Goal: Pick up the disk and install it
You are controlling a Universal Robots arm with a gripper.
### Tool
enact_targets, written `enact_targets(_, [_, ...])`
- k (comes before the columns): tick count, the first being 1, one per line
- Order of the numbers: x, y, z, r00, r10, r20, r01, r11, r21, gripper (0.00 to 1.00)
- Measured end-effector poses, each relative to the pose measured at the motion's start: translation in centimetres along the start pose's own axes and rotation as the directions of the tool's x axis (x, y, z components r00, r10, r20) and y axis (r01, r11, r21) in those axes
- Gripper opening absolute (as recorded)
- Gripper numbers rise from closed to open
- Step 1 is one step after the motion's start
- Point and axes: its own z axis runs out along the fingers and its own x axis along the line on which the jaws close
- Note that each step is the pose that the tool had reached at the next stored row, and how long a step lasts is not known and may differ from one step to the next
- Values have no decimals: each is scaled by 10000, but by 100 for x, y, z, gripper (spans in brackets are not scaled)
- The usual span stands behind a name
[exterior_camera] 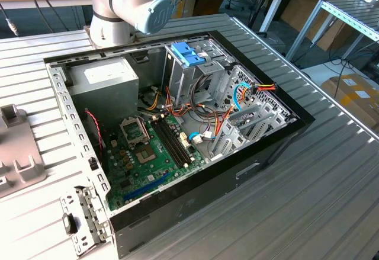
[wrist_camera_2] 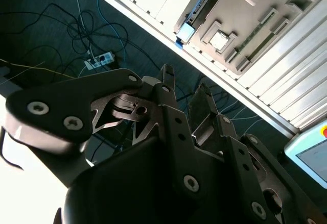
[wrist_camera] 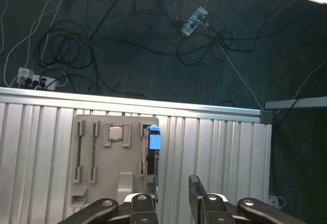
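The disk (wrist_camera: 152,155), grey metal with a light-blue rail bracket, stands on edge in a slot of the grey parts tray (wrist_camera: 92,183) on the ribbed table. In the second wrist view the disk (wrist_camera_2: 190,26) sits at the tray's (wrist_camera_2: 245,25) end nearest the table edge. My gripper (wrist_camera: 168,191) hangs well above the tray, roughly over the disk. Its black fingers (wrist_camera_2: 166,78) are open with nothing between them. The open computer case (exterior_camera: 177,124) lies on the table in the exterior view.
The tray (exterior_camera: 18,153) lies at the exterior view's left and also holds a processor chip (wrist_camera: 115,132) and memory sticks (wrist_camera: 93,155). In the case are a grey power supply (exterior_camera: 103,82), the motherboard (exterior_camera: 148,153) and a blue tabbed piece (exterior_camera: 188,53). Cables (wrist_camera: 71,50) lie on the floor.
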Motion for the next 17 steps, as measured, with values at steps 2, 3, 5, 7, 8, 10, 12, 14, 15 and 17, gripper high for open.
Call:
enact_targets(2, [-2, 1, -16, 10000, 0, 0, 0, 10000, 0, 38])
enact_targets(3, [-2, 1, -22, 10000, 0, 0, 0, 10000, 0, 38])
enact_targets(5, [-4, 2, -34, 10000, 0, 0, 0, 10000, -1, 38])
enact_targets(7, [-6, 2, -52, 10000, 1, 0, -1, 10000, -1, 38])
enact_targets(8, [-6, 2, -58, 10000, 0, 0, 0, 10000, -1, 38])
enact_targets(10, [-8, 2, -76, 10000, 0, 0, 0, 10000, -2, 38])
enact_targets(12, [-9, 2, -82, 10000, 1, 0, -1, 10000, -2, 38])
enact_targets(14, [-10, 2, -91, 10000, 1, 0, -1, 10000, -2, 38])
enact_targets(15, [-10, 2, -93, 10000, 0, 0, 0, 10000, -3, 38])
enact_targets(17, [-11, 3, -100, 10000, 1, 0, -1, 10000, -3, 38])
